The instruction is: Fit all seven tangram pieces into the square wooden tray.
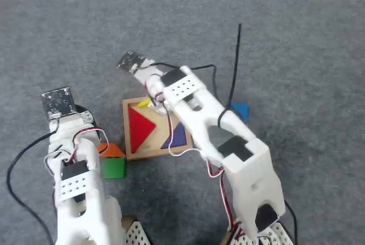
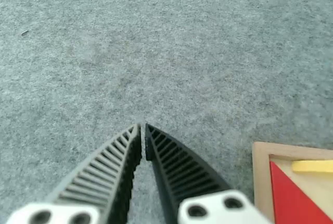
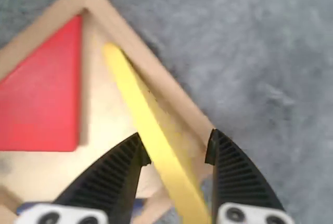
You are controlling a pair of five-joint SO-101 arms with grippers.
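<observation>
The square wooden tray (image 1: 132,152) lies between the two arms. In it are a red triangle (image 1: 139,125) and a purple piece (image 1: 177,137). A yellow piece (image 3: 130,86) leans on edge against the tray's far wall (image 3: 151,73), beside the red triangle (image 3: 41,104). My right gripper (image 3: 174,148) is open and straddles the yellow piece, with a gap only on the right side. My left gripper (image 2: 141,128) is shut on nothing, well above bare carpet left of the tray corner (image 2: 260,174). Outside the tray lie an orange piece (image 1: 112,150), a green piece (image 1: 113,167) and a blue piece (image 1: 240,110).
Grey carpet covers the table. The right arm (image 1: 199,114) reaches across the tray's right half and hides part of it. A black cable (image 1: 235,68) rises behind that arm. The arm bases stand at the near edge.
</observation>
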